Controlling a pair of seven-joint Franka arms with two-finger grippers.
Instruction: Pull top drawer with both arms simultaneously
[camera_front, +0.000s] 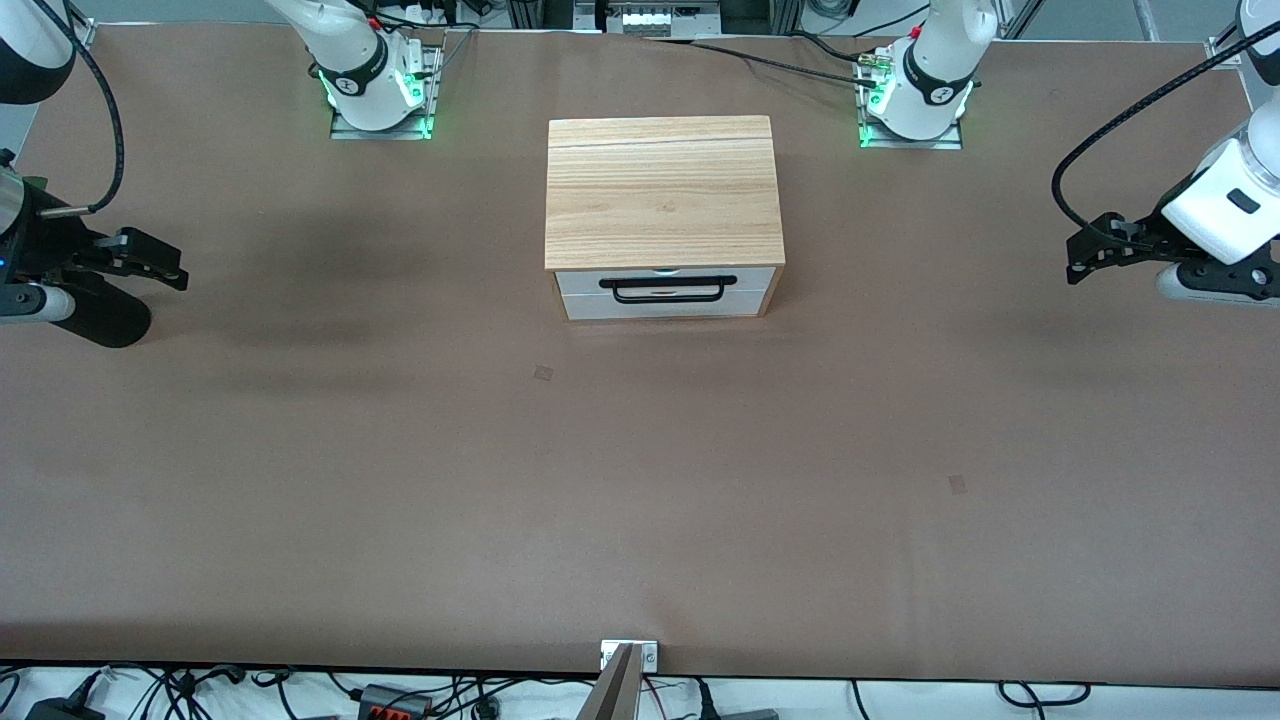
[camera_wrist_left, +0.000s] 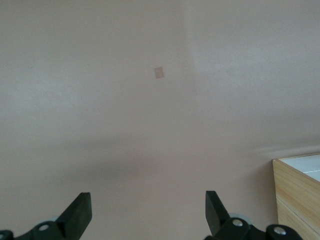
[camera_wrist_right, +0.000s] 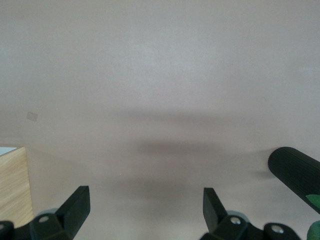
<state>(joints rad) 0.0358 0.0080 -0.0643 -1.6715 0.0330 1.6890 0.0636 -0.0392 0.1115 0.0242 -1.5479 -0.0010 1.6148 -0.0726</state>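
Two black two-finger pincers hang released, each gripping nothing, well apart from the cabinet. The left pincer (camera_front: 1078, 255) hovers over the bare brown surface (camera_front: 640, 480) at the left arm's end; in the left wrist view its fingers (camera_wrist_left: 80, 212) stand wide apart above plain brown matting, with a corner of the cabinet (camera_wrist_left: 295, 197) at the picture's edge. The right pincer (camera_front: 170, 262) hovers over the right arm's end of the surface, its fingers (camera_wrist_right: 77, 205) likewise spread, with a sliver of light wood (camera_wrist_right: 14, 182) at the edge of its view. Both glossy white jointed arms wait at the two ends, the left arm (camera_front: 1225, 205) and the right arm (camera_front: 30, 45), each trailing black cable.

Between the two arm bases stands the small cabinet with a light striped-wood top (camera_front: 663, 190). Its front faces the front camera. The top drawer (camera_front: 668, 281), a shallow wide one with a white front panel, sits pushed in, flush with the cabinet front. Its long black bar handle (camera_front: 668, 289) runs across the panel, untouched by either pincer. Two small darker square patches mark the surface nearer the camera than the cabinet, one (camera_front: 543, 373) close to it and one (camera_front: 957, 484) toward the left arm's end.
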